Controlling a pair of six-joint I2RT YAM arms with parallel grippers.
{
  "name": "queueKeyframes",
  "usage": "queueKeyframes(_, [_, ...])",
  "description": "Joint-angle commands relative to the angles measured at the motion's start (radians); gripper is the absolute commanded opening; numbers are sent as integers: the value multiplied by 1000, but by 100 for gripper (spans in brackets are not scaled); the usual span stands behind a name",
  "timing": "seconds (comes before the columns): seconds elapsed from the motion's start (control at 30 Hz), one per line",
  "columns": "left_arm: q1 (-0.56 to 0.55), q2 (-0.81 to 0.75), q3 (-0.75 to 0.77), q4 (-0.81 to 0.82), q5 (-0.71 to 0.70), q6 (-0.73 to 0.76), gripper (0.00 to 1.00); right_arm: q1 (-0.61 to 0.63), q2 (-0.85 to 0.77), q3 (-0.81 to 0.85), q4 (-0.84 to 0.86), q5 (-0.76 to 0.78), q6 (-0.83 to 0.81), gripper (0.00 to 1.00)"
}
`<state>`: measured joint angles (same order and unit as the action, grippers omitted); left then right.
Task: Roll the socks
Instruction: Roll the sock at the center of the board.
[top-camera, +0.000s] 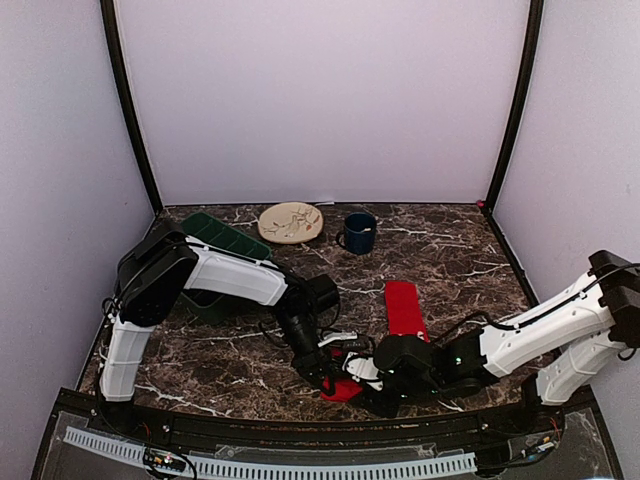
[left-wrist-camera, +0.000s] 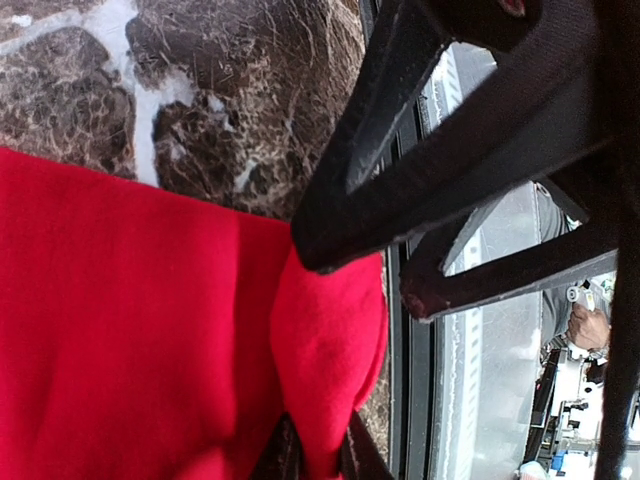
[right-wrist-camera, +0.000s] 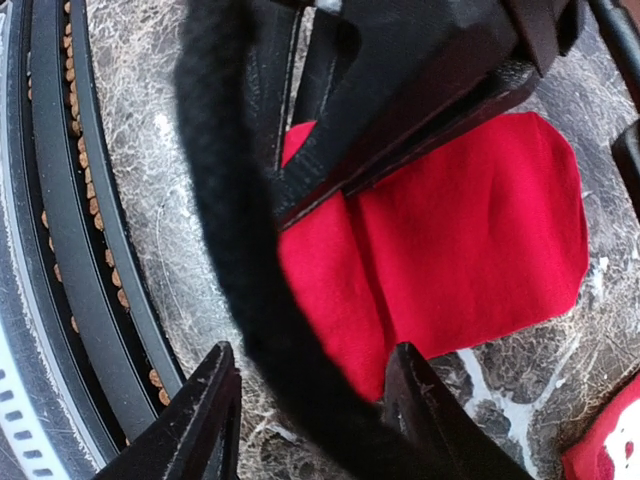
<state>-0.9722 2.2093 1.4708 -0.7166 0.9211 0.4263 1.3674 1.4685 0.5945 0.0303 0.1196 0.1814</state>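
One red sock (top-camera: 405, 308) lies flat and lengthwise right of the table's middle. The other red sock (top-camera: 343, 391) sits near the front edge, mostly hidden under both grippers. My left gripper (top-camera: 326, 377) is shut on a raised fold of that sock (left-wrist-camera: 325, 340), which is pinched between its jaws (left-wrist-camera: 318, 445). In the right wrist view the same sock (right-wrist-camera: 460, 240) lies on the marble. My right gripper (right-wrist-camera: 315, 400) stands open just before the sock's near edge, with a black cable (right-wrist-camera: 250, 250) crossing in front. A corner of the flat sock's white-patterned end (right-wrist-camera: 612, 450) shows at the lower right.
A green bin (top-camera: 215, 240) stands at the back left behind my left arm. A beige plate (top-camera: 291, 222) and a dark blue mug (top-camera: 358, 232) sit by the back wall. The table's black front rail (right-wrist-camera: 70, 250) runs close beside the held sock.
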Motion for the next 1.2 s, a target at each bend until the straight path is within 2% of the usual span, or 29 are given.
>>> queueKeyframes(0.0, [3,13,6,-35,0,18,13,8,21,35,27,-18,-31,45])
queueKeyframes(0.37, [3,12,4,-35,15,20,14,-5,60,45,24,-31,-49,40])
queueKeyframes(0.53, [3,13,1,-35,17,22,14,-15,70,46,27,-42,-53,29])
queueKeyframes(0.67, [3,13,-3,-31,17,19,15,-25,70,45,31,-58,-53,18])
queueKeyframes(0.77, [3,12,-6,-22,-6,-1,20,-35,70,42,35,-74,-49,8])
queueKeyframes(0.9, [9,12,-12,-10,-45,-41,31,-48,66,32,46,-93,-39,1])
queueKeyframes(1.03, [24,13,-26,-30,-66,-59,37,-57,64,24,53,-101,-33,0])
queueKeyframes(1.17, [30,13,-53,-26,-83,-80,39,-59,60,20,56,-94,-31,0])
